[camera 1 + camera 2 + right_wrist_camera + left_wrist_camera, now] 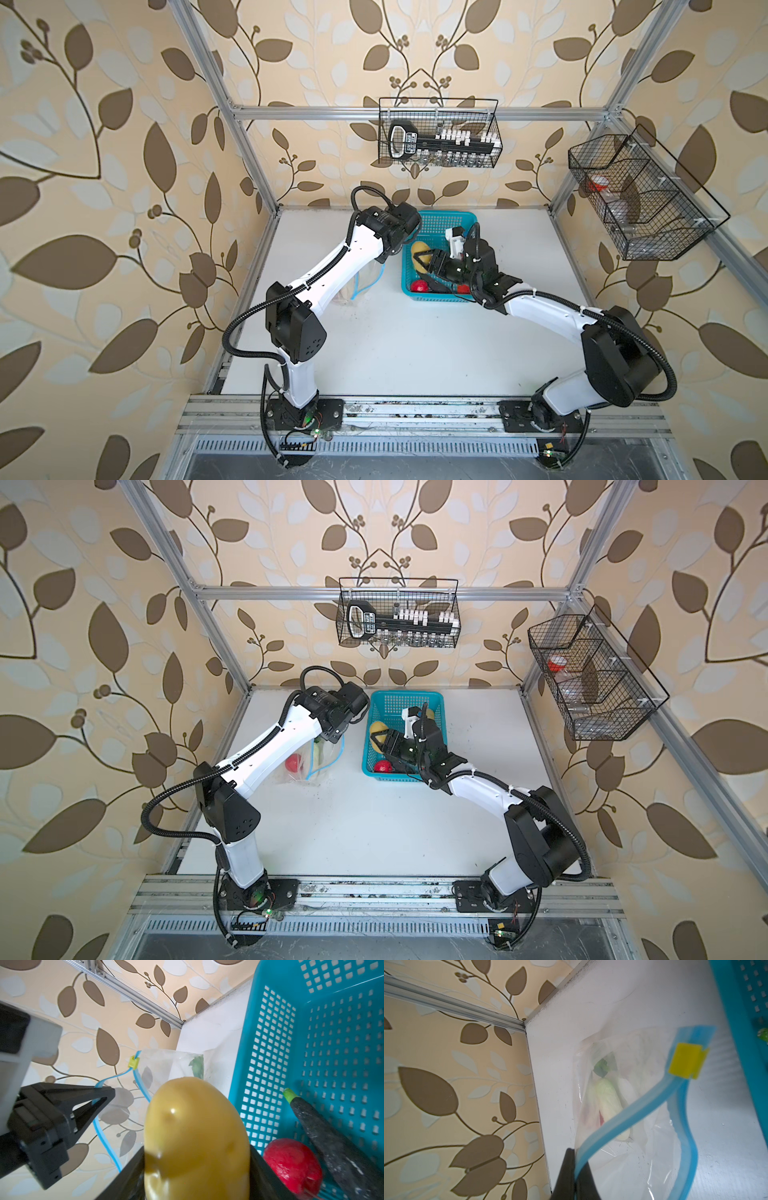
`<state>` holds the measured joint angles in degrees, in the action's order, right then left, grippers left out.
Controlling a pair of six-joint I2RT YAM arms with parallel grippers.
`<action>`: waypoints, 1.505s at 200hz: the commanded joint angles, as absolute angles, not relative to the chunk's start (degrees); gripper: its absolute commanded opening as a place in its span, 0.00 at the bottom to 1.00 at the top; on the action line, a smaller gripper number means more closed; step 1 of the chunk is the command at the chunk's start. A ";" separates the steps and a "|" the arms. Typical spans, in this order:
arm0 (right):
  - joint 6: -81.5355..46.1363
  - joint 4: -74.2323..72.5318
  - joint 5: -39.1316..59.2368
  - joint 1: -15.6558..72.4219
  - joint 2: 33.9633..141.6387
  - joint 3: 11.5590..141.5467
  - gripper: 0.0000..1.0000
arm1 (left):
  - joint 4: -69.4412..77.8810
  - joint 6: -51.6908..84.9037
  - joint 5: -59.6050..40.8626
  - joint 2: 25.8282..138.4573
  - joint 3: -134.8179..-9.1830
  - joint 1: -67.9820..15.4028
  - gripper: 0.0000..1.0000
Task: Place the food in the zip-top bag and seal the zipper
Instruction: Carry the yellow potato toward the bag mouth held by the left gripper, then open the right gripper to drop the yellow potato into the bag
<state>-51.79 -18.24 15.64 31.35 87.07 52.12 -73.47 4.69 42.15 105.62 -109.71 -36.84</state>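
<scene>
On the worktop point(395, 825), basket point(415, 696) at rear centre, zip-top bag point(328, 754) just left of it, cucumber point(609, 1101) in the bag, tomato point(383, 766) and eggplant point(332, 1147) in the basket, potato point(378, 728) at its left side.

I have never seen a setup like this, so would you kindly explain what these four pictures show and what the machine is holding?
This is a robot with two white-and-black arms mounted at one edge of a white table. Each arm ends in a two-fingered gripper. Two pictures look down from overhead and are nearly alike. The other two come from cameras on the wrists.

The left gripper is shut on the light-blue zipper strip of a clear plastic zip-top bag, holding its mouth open. A yellow slider tab sits on that strip. Inside the bag lie a red toy tomato, a white cucumber and a green leafy piece.

The right gripper grips a yellow-brown toy potato over a turquoise perforated plastic basket. A second red tomato and a dark purple eggplant lie in the basket.
</scene>
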 commanded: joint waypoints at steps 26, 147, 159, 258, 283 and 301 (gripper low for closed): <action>-53.24 -20.68 16.07 34.44 87.04 53.40 0.46 | -74.53 5.80 41.84 104.24 -110.54 -37.53 0.00; -56.37 -23.47 17.94 42.61 94.96 61.22 0.44 | -75.21 5.71 39.75 103.88 -111.17 -37.79 0.00; -56.88 -23.83 17.60 43.21 95.69 61.73 0.44 | -75.37 5.80 39.49 103.89 -111.38 -37.79 0.00; -65.79 -30.37 11.22 46.00 102.85 64.74 0.44 | -76.60 6.42 36.63 103.32 -113.28 -37.92 0.00; -68.30 -31.94 8.66 46.62 104.47 66.06 0.44 | -76.49 6.50 35.62 102.75 -112.83 -37.88 0.00; -70.04 -32.48 6.40 46.84 105.27 66.91 0.49 | -76.38 6.50 35.45 102.47 -112.66 -37.88 0.00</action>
<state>-66.15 -29.04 10.92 46.24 103.61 64.16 -75.24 4.99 36.05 105.45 -111.09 -37.19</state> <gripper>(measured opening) 0.642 0.045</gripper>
